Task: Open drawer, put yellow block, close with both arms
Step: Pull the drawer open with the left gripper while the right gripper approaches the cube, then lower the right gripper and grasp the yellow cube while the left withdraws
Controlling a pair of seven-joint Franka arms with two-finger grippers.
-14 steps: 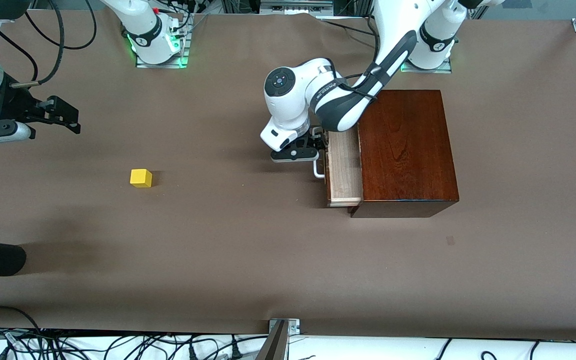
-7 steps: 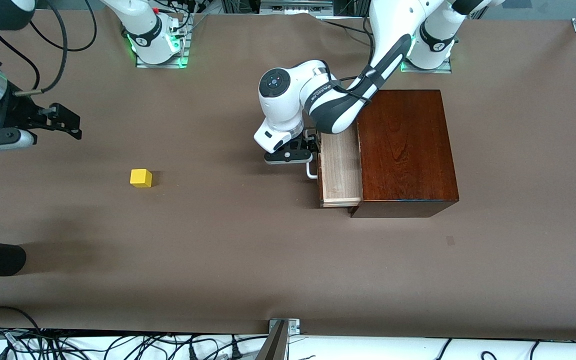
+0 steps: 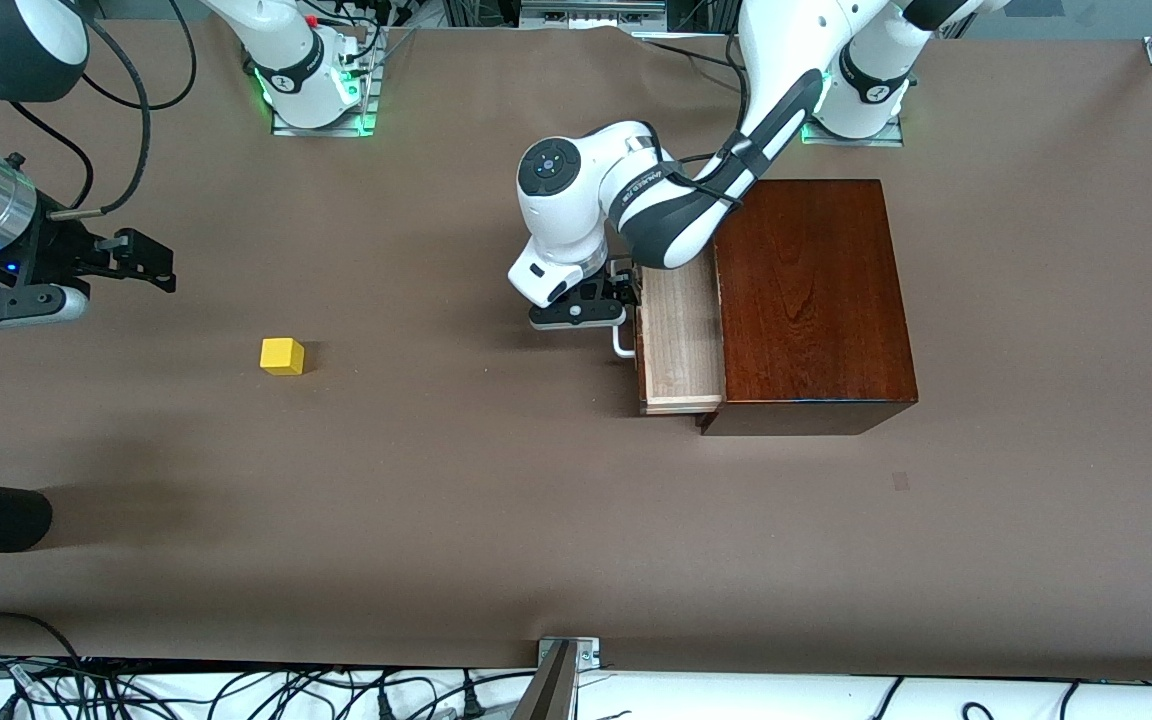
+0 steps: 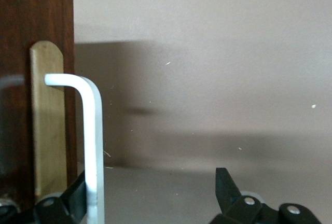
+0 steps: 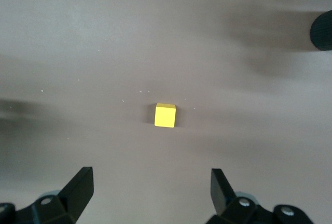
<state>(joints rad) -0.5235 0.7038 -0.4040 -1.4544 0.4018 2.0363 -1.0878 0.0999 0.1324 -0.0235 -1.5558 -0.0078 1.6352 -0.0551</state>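
Front view first: the glossy dark mahogany box [image 3: 814, 305] sits toward the left arm's end of the brown table [image 3: 496, 500], and its pale light-wood drawer [image 3: 681, 340] is slid partway out, with the white U-shaped bar handle [image 3: 623, 345] on its dark front. The left arm's black two-finger gripper [image 3: 608, 300] is low at that handle, right in front of the drawer. Well apart, toward the right arm's end of the table, the small bright yellow cube [image 3: 282, 356] lies alone on the bare brown surface. The right arm's black gripper [image 3: 141, 262] hangs in the air over bare table at that end, not over the block.

Left wrist view now: the white handle [image 4: 91, 141] runs between the two black fingertips [image 4: 226, 185], one finger pad just beside the bar, the other well clear. The jaws are spread, nothing pinched. The dark drawer front [image 4: 26, 53] fills the edge of the frame.

Right wrist view: the yellow cube [image 5: 165, 115] rests on the table ahead of the fingers [image 5: 79, 187], which stand wide apart and grip nothing.
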